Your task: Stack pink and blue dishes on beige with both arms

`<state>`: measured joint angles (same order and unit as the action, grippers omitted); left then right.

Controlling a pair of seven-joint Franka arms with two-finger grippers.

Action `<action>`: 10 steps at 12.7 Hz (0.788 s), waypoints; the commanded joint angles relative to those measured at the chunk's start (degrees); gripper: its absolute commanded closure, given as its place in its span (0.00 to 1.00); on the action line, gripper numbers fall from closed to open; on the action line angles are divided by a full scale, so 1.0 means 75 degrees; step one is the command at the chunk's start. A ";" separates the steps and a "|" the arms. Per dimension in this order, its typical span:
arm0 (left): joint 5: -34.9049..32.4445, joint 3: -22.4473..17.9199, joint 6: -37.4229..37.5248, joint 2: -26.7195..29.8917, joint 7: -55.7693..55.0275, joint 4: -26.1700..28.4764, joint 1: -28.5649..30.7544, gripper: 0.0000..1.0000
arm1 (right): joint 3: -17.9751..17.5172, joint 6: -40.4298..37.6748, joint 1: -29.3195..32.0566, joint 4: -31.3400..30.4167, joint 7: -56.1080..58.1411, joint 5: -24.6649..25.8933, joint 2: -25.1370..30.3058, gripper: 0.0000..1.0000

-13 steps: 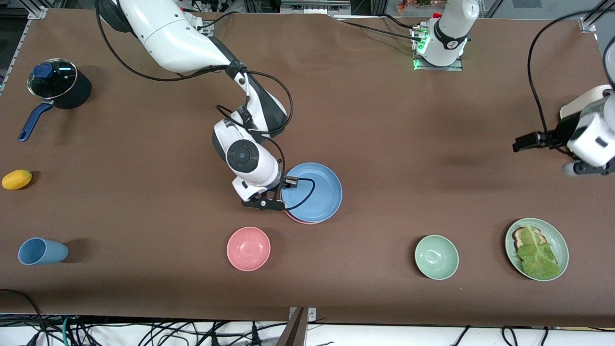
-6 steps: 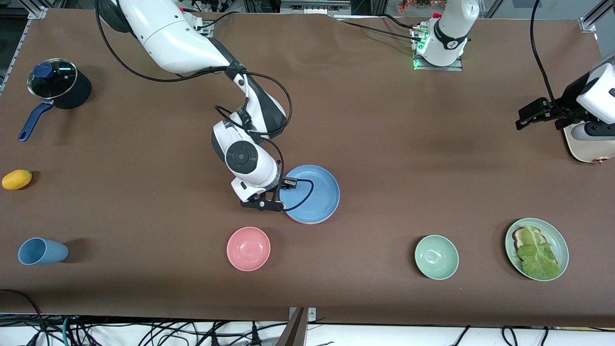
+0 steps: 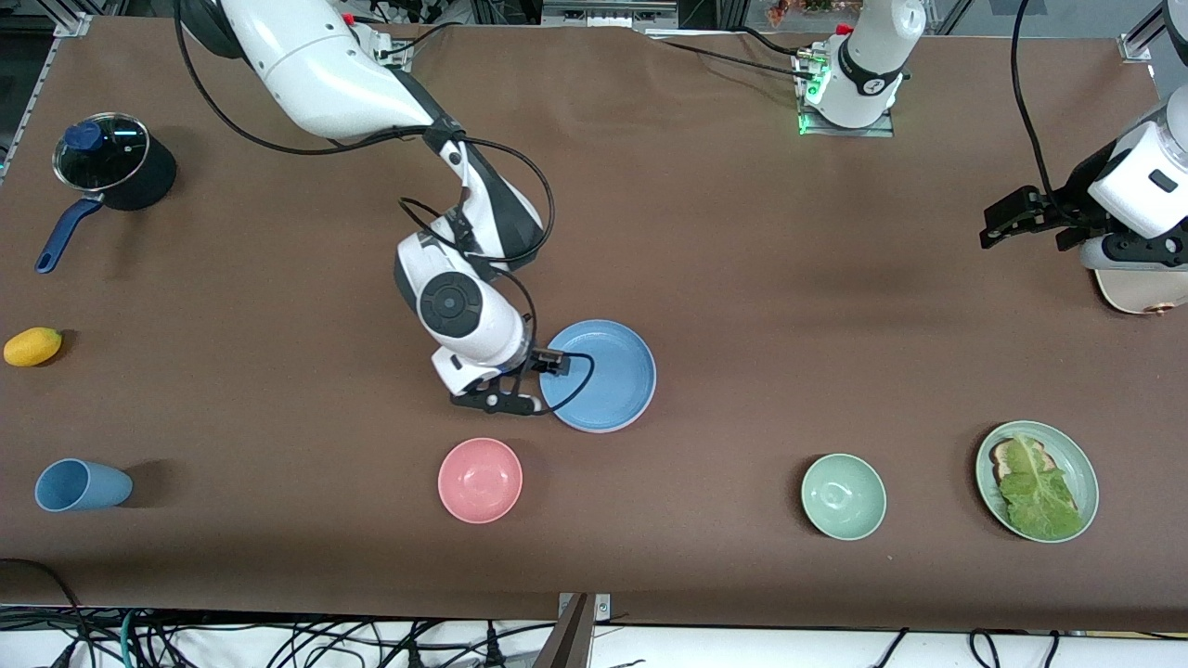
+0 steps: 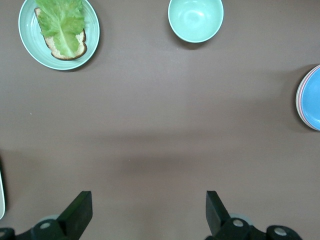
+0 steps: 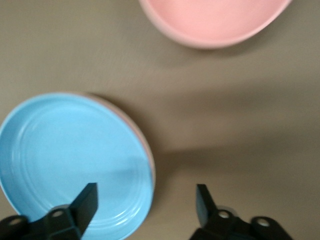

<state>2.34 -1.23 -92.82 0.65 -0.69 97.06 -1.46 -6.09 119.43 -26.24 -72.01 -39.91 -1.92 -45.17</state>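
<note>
blue on pink, beige plate off by my left wrist

table (image 3: 742, 232): brown cloth, everything sits on it.

my right arm (image 3: 316, 65) reaches down from its base toward mid table. my left arm (image 3: 1137, 186) hangs out at its own end of the table.

blue plate (image 3: 603, 371) lies flat on the pink plate (image 5: 149, 155), mid table. only a thin pink rim peeks out under the blue edge, seen in both wrist views. beige plate (image 3: 1137, 292) is at the left arm's end, mostly under my left wrist & cut by the frame edge, well apart from the stack.

green plate w/ toast & lettuce (image 3: 1037, 481) is near the front edge, left arm's end. green bowl (image 3: 843, 496) beside it, toward the middle. pink bowl (image 3: 480, 480) is nearer the front camera than the stack, close to my right gripper. dark pot w/ glass lid (image 3: 111, 162) is at the right arm's end, blue cup (image 3: 79, 485) on its side near the front, lemon (image 3: 32, 346) between them.

my right gripper (image 3: 498, 401) is just beside the stack's rim, fingers (image 5: 85, 202) spread apart, one over the blue rim, one over bare cloth, holding nothing. my left gripper (image 3: 1007, 221) is over bare cloth, fingers (image 4: 80, 210) wide apart, nothing held.
</note>
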 commanded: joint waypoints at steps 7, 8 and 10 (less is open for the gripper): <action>-0.0218 0.0000 0.0106 -0.0168 0.0092 -0.0354 0.0054 0.00 | 0.2462 -0.3242 0.0170 -0.0441 0.3522 -0.0106 0.2668 0.00; -0.0230 -0.0012 0.0106 -0.0215 0.0092 -0.0402 0.0054 0.00 | 0.2592 -0.3407 0.0182 -0.0697 0.3737 -0.0118 0.3019 0.00; -0.0230 0.0000 0.0106 -0.0321 0.0139 -0.0461 0.0054 0.00 | 0.2559 -0.3303 0.0379 -0.1376 0.3856 -0.0107 0.3675 0.00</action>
<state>2.23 -1.45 -92.78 -0.08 -0.69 96.00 -1.27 13.45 93.89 -24.25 -74.82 -12.76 -2.13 -23.92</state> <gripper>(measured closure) 0.000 0.000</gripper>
